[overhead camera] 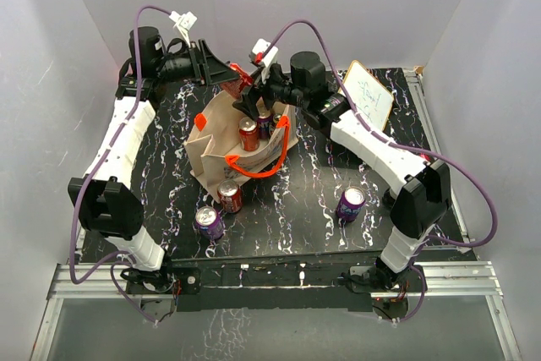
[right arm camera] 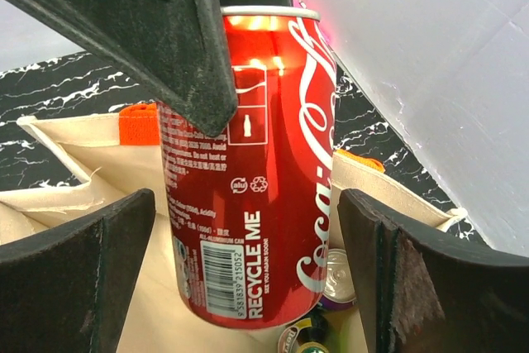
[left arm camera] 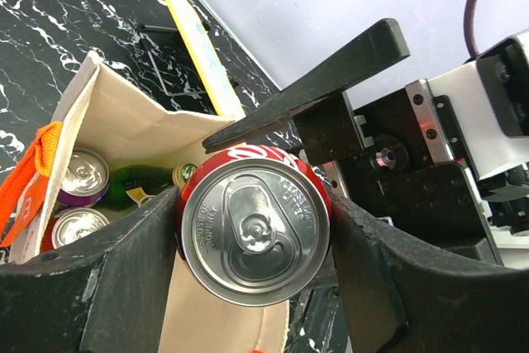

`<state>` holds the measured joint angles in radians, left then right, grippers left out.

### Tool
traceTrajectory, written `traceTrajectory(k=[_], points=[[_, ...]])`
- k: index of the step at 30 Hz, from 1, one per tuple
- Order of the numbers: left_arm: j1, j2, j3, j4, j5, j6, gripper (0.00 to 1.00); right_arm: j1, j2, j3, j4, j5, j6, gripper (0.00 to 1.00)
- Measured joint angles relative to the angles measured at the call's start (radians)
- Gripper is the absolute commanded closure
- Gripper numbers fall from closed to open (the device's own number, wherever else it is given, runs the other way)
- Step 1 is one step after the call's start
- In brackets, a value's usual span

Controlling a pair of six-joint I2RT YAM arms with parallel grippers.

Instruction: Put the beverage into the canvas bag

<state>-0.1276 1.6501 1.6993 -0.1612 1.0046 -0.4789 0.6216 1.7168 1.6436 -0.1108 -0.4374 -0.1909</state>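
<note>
The beverage, a red Coca-Cola can (right arm camera: 264,163), hangs tilted over the open mouth of the beige canvas bag (overhead camera: 215,137) with orange handles. My left gripper (left arm camera: 256,204) is shut on it from the left side, one finger on each side of its silver top (left arm camera: 254,233). Around the can's lower half stands my right gripper (right arm camera: 248,204), open, with a gap between the can and each of its fingers (right arm camera: 83,262). One right-gripper finger crosses the left wrist view above the can. The bag's inside (left arm camera: 140,130) shows below the can.
Inside the bag lie silver-topped cans (left arm camera: 83,175) and a green bottle (left arm camera: 145,183). Loose on the black marble table are a red can (overhead camera: 229,197) and two purple cans (overhead camera: 209,222) (overhead camera: 350,204). A white board (overhead camera: 368,95) leans at the back right.
</note>
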Motion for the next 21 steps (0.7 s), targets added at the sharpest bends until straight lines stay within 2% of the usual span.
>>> traceTrajectory(k=[6,13,21], points=[[0.0,0.0,-0.026,-0.007,-0.037,0.051,1.0,0.0,-0.017,0.003,-0.059,0.003,-0.033,0.02],[-0.006,0.031,0.011,-0.11,-0.089,0.209,1.0,-0.01,-0.076,0.031,-0.17,0.032,-0.053,0.02],[-0.082,0.034,0.042,-0.257,-0.177,0.444,1.0,-0.142,-0.175,0.038,-0.204,0.081,0.01,0.02]])
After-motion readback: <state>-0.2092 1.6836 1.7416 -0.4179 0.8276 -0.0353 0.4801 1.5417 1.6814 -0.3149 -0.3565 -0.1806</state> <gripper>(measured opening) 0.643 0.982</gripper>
